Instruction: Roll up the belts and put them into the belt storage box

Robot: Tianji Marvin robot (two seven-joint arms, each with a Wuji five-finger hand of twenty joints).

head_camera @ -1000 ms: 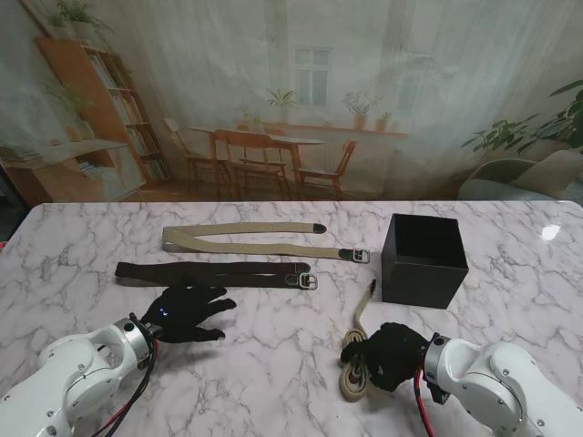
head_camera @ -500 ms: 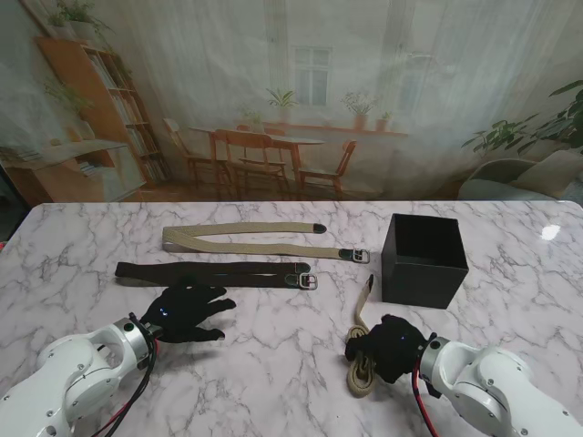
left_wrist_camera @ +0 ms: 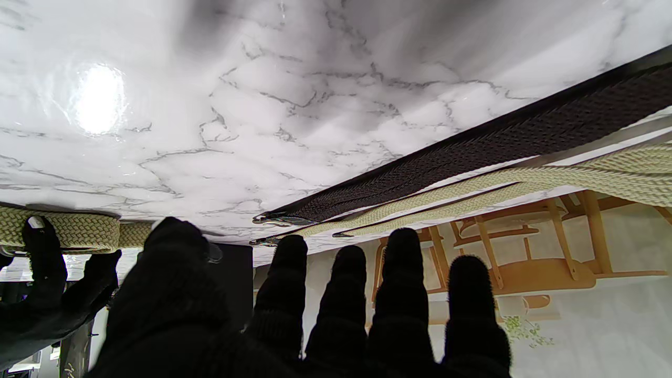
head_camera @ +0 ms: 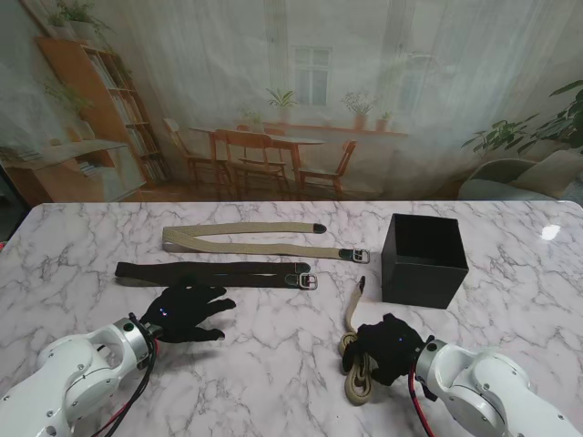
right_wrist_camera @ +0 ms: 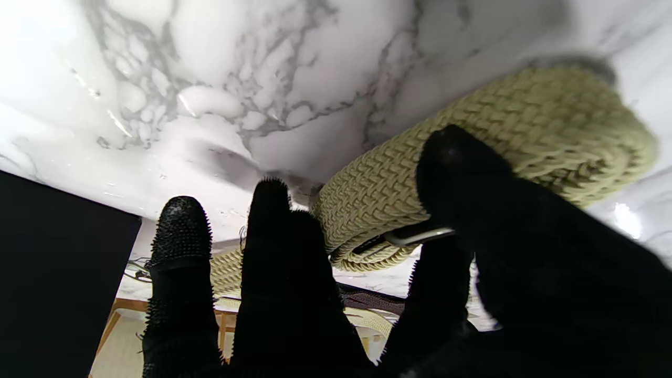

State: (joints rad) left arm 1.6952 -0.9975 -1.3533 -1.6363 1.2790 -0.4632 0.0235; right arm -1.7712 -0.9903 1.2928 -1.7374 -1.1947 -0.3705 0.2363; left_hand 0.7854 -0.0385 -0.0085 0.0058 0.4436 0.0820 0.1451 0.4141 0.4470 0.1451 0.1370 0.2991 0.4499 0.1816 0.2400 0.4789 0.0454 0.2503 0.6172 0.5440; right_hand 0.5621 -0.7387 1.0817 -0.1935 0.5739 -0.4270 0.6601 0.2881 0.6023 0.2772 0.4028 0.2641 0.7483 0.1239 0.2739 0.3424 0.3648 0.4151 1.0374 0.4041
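- Half-rolled beige woven belt point(head_camera: 353, 364) lies near me on the marble table point(head_camera: 273, 364), right of centre; loose coil under the right hand, free tail point(head_camera: 353, 305) running away from me toward the black box point(head_camera: 424, 260), tip just short of it.
- Wrist view: braided coil point(right_wrist_camera: 472, 157) flat on the table, metal buckle bar point(right_wrist_camera: 417, 236) showing at the coil's edge.
- Right hand point(head_camera: 387, 350), black glove, palm down on the coil; thumb point(right_wrist_camera: 462, 173) pressed over the coil's outer wall, other fingers point(right_wrist_camera: 273, 231) curled on the opposite side, pinching the roll.
- Dark brown belt point(head_camera: 214, 271) lies flat, doubled, left of centre; buckle point(head_camera: 308, 281) at its right end.
- Second beige belt point(head_camera: 255, 238) lies flat farther from me, apart from the brown one.
- Left hand point(head_camera: 187, 314) hovers palm down just nearer than the brown belt, fingers point(left_wrist_camera: 404, 273) straight and slightly spread, holding nothing.
- Box open-topped, at right.
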